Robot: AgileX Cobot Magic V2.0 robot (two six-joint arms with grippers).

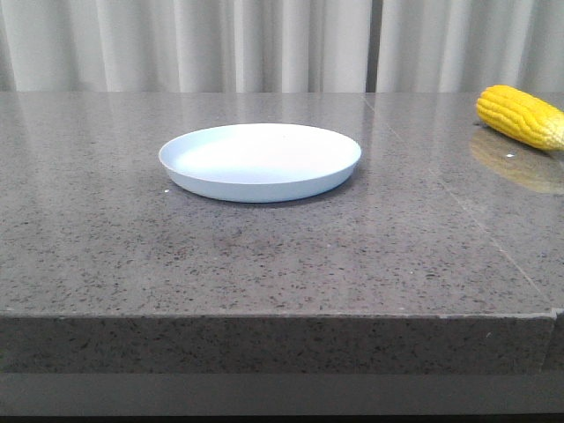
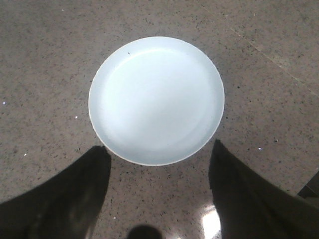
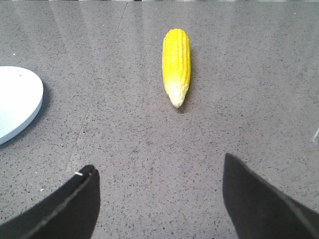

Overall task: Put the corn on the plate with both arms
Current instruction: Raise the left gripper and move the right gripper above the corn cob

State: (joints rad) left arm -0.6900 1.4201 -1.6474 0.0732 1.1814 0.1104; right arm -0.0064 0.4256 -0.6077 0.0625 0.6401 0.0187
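The pale blue-white plate [image 1: 261, 161] sits empty at the middle of the grey stone table. The yellow corn [image 1: 521, 115] lies on the table at the far right, apart from the plate. Neither gripper shows in the front view. In the left wrist view the plate [image 2: 156, 99] lies just beyond my open, empty left gripper [image 2: 159, 154]. In the right wrist view the corn [image 3: 176, 64] lies ahead of my open, empty right gripper [image 3: 158, 169], its pale tip pointing toward the fingers, with a stretch of table between. The plate's edge [image 3: 17, 102] shows at that view's side.
The grey speckled stone table [image 1: 264, 256] has its front edge near the camera. A seam [image 1: 458, 203] runs across the tabletop on the right, between plate and corn. Pale curtains [image 1: 264, 44] hang behind the table.
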